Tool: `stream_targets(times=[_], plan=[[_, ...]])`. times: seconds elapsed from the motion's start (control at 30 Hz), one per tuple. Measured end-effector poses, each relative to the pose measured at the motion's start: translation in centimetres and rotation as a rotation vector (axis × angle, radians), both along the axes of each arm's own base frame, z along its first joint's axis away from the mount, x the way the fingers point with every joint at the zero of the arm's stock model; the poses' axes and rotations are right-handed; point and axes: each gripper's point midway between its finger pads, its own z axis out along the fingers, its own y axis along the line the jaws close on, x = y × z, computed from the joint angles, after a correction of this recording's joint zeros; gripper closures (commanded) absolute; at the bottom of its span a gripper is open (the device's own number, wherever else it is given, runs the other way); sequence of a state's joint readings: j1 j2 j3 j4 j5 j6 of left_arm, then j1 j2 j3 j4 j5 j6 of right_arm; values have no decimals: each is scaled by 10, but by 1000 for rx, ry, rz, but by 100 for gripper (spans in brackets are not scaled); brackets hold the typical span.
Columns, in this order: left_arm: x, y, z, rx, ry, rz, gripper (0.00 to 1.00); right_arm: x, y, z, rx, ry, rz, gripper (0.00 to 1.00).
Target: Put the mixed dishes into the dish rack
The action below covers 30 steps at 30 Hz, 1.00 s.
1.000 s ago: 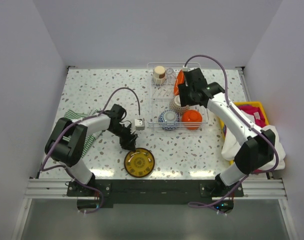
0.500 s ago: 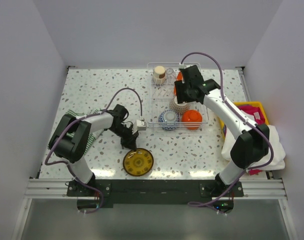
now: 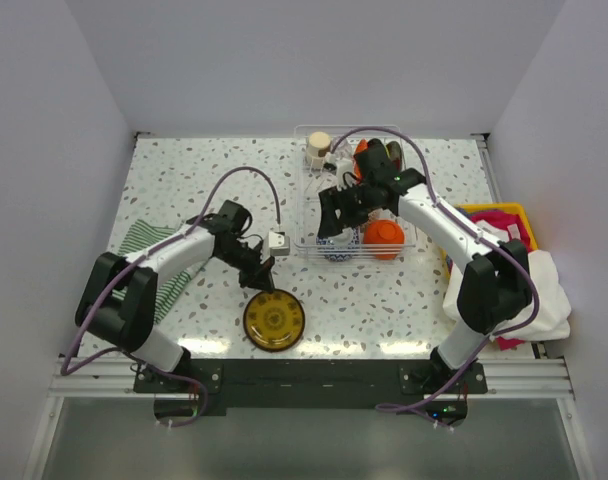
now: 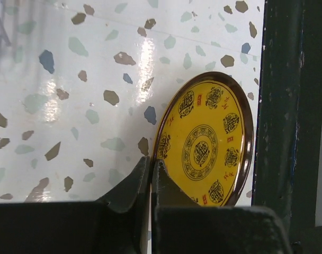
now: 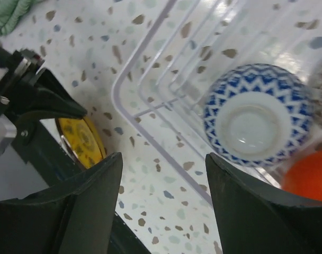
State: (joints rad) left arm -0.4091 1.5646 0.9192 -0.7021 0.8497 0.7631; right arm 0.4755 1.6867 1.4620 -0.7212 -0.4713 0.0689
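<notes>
The dark red plate (image 3: 274,320) with a gold-patterned face lies near the table's front edge. It also shows in the left wrist view (image 4: 206,148) and the right wrist view (image 5: 82,140). My left gripper (image 3: 261,287) is shut on its far rim, one finger (image 4: 137,182) on each side. My right gripper (image 3: 331,213) is open and empty, over the front left of the dish rack (image 3: 300,190). In the right wrist view it (image 5: 163,159) hangs above the rack's rim (image 5: 145,138). The rack holds a blue-white bowl (image 5: 253,121), an orange bowl (image 3: 384,238) and a beige cup (image 3: 318,148).
A green-white striped cloth (image 3: 144,245) lies at the left under my left arm. A yellow bin (image 3: 504,213) of coloured cloths stands at the right, with a white cloth (image 3: 544,290) spilling over it. An orange dish (image 3: 362,153) stands upright at the rack's back.
My right gripper has swung from the rack's back right down to its front left. My left arm has shifted a little, still on the plate's rim; the plate has nudged slightly left.
</notes>
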Motion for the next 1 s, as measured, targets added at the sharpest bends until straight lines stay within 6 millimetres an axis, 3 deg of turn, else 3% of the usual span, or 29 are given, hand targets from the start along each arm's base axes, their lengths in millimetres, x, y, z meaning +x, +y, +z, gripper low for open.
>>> stream_targets(times=[0.1,0.27,0.5,0.7,0.87,1.0], plan=[[2,-1,15,-26,-53,2,100,-38,17,-20,50,72,135,28],[4,-4,31,-67,-51,30,100,-58,36,-24,115,25,266,27],[25,-3,57,-153,-21,122,100,-86,52,-20,198,2,384,28],[34,-7,74,-207,-26,135,100,-95,56,-17,203,-26,414,28],[31,-8,76,-218,-12,132,100,-97,54,3,218,-94,418,29],[32,-9,85,-245,-3,129,100,-97,55,7,221,-104,418,32]])
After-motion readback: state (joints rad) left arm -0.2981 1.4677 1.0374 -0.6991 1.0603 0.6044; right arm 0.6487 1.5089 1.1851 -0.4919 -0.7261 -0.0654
